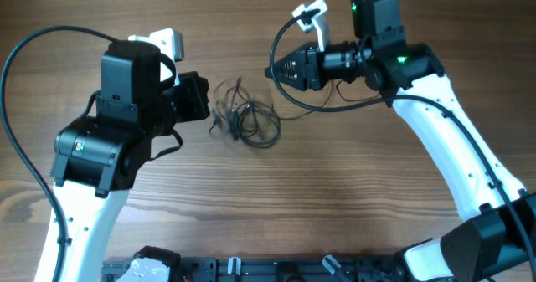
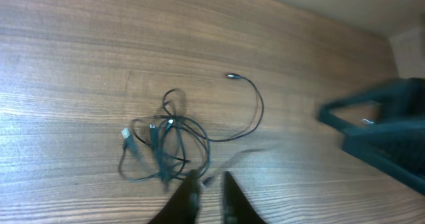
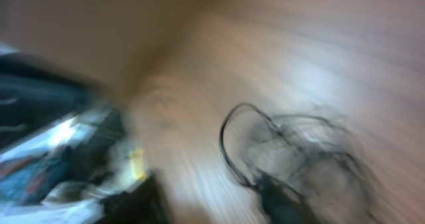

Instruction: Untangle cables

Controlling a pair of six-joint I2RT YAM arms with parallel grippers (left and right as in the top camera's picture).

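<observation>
cables (image 1: 247,119) sit in one tangled heap, nothing freed; left gripper (image 2: 209,184) fingers slightly parted, right gripper (image 1: 276,68) about half open.

One tangled bundle of thin black cables (image 1: 245,119), strand count unclear, two robot arms, left arm (image 1: 109,148), right arm (image 1: 452,148), one wooden surface (image 1: 335,198)

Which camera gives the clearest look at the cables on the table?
The left wrist view: the cables lie close and sharp, with loops, plug ends and one loose strand readable. Overhead, the cables are only a small dark knot. The right wrist view is motion-blurred, leaving the cables a smear.
</observation>
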